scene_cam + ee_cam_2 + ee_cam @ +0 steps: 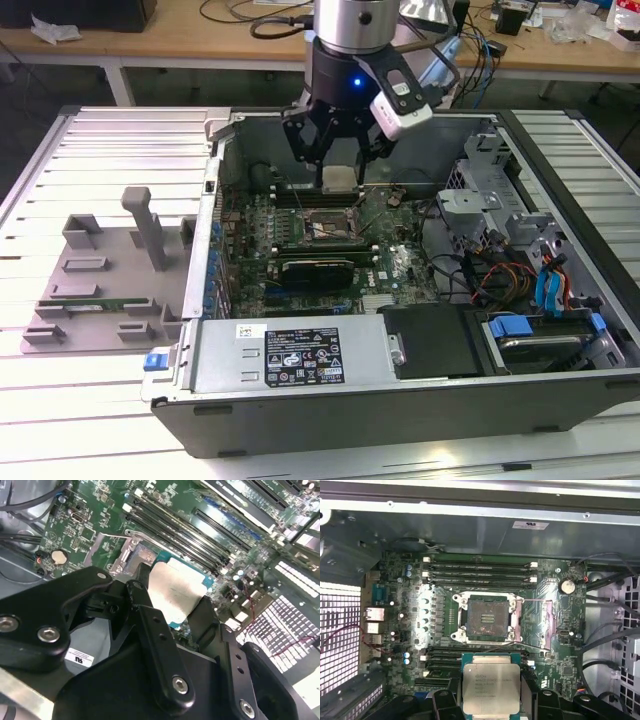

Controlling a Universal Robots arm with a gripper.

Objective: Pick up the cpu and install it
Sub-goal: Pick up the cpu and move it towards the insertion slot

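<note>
**CPU hanging over the open socket**

The jaws are gripping the cpu (491, 689) by two opposite edges, with its silver top showing in both wrist views. They are holding it in the air inside the open computer case (560, 400), above the green motherboard (400, 265) and near the bare socket (487, 617), whose retaining frame is standing open. A black graphics card (318, 268) is sitting beside the socket. A grey tray (100, 290) is lying on the slatted surface (100, 430), toward the exterior view's left.
</note>
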